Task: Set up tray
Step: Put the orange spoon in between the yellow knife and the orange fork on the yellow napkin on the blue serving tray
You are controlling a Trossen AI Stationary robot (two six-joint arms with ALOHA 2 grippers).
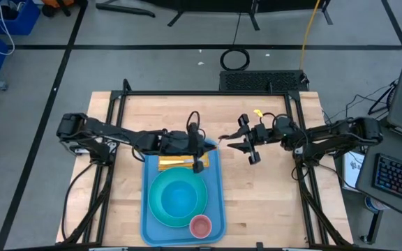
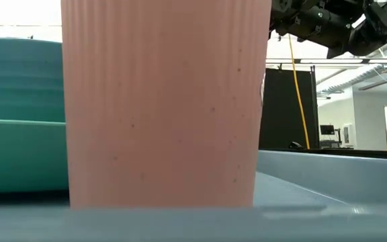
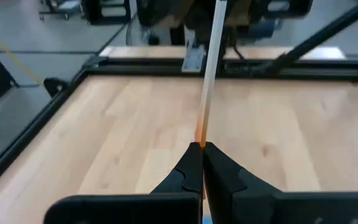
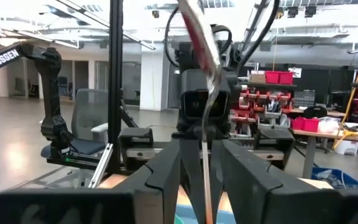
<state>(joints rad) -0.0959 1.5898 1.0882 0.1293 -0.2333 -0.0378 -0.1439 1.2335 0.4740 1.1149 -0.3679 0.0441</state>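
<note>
**Pink cup up front, utensil pinched over the tray's far corner**

Pink ribbed cup [image 2: 163, 101] fills the middle of the low view, standing upright inside the tray [image 2: 328, 176], whose light-blue rim runs along the bottom of that frame. Just left of the cup sits a turquoise dish [image 2: 19, 141], stacked in two tiers.

From above, the tray lies in the lower centre of the frame on the wooden table [image 1: 271, 202], with its long side running up the picture. The cup is in its lower right corner and the dish fills its middle. A yellow-orange flat item [image 1: 175, 163] lies across its upper end; what it is cannot be told.

Farther up, at the tray's upper right corner, the two grippers meet nose to nose. The left gripper [image 3: 202, 147] is clenched on a thin utensil [image 3: 211, 74], its fingertips pressed together around the handle — orange at the pinch, pale beyond it. The right gripper [image 4: 201, 149] faces it from the right of the high view. Its fingers [image 4: 166, 168] stand apart with the shiny metal end of the utensil in the gap between them — released, not pinching.

Beyond the table, the low view shows a black panel and a yellow cable in the room's right half.
</note>
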